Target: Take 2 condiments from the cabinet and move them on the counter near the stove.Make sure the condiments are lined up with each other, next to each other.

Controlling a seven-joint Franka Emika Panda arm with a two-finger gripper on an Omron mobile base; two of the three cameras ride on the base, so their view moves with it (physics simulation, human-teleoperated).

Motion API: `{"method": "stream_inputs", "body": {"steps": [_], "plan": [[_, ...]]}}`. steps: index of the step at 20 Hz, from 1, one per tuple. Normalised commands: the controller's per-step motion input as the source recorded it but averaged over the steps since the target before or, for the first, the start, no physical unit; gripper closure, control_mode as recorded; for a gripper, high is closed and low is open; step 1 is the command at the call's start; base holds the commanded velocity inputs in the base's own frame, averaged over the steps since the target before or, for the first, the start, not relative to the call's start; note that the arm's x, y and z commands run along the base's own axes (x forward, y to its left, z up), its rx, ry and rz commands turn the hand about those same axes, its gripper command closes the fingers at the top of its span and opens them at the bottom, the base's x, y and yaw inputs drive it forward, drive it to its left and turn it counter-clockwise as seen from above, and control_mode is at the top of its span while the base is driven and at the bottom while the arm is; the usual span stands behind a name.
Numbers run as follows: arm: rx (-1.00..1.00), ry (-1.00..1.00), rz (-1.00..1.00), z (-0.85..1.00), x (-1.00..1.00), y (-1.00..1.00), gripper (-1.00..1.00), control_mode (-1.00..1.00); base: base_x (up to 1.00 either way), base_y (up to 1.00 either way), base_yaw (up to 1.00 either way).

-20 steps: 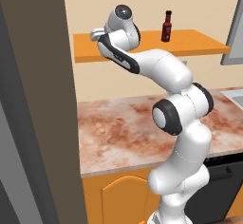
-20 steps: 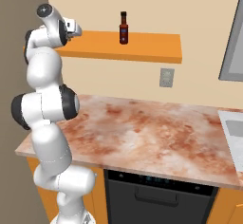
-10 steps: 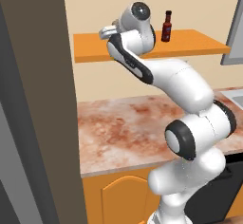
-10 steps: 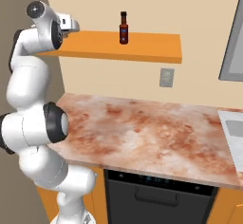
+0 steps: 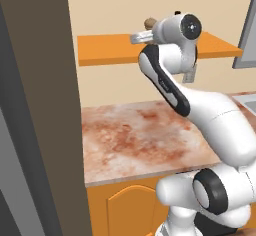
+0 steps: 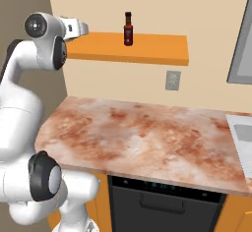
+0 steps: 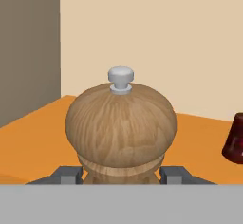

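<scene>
A tan wooden pepper mill (image 7: 121, 128) with a small grey knob sits between my gripper (image 7: 121, 174) fingertips, which press on its neck from both sides. In the left base view the mill's top (image 5: 149, 23) shows just above the hand (image 5: 141, 38), over the orange cabinet shelf (image 5: 105, 50). The dark-red sauce bottle (image 6: 128, 29) with a black cap stands upright on the shelf (image 6: 157, 48), to the right of the gripper (image 6: 81, 28); its edge (image 7: 235, 142) also shows in the hand view. The mottled counter (image 6: 147, 132) lies below. The stove is out of view.
A dark wall panel (image 5: 35, 105) rises at the left end of the shelf. A grey-framed window is at the right and a sink edge (image 6: 241, 130) sits at the counter's right end. A black appliance front (image 6: 162, 206) is under the counter, and an outlet (image 6: 172, 80) is on the wall.
The arm's elbow has swung right and low, and the hand has shifted a little right along the shelf with the pepper mill. The sauce bottle has not moved.
</scene>
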Motion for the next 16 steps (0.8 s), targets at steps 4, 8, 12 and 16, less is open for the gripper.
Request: {"method": "stream_inputs", "body": {"steps": [4,8,12,16], "plan": [[0.0,0.02,0.0,0.42,-1.0,-0.44,1.0,-1.0,0.0,0.0,0.0],[0.0,0.01,0.0,0.07,-0.99,-0.39,1.0,-1.0,0.0,0.0,0.0],[-0.03,0.03,0.0,-0.04,-0.97,-0.32,1.0,-1.0,0.0,0.0,0.0],[-0.04,0.0,0.0,-0.11,-0.93,-0.36,1.0,-1.0,0.0,0.0,0.0]]}}
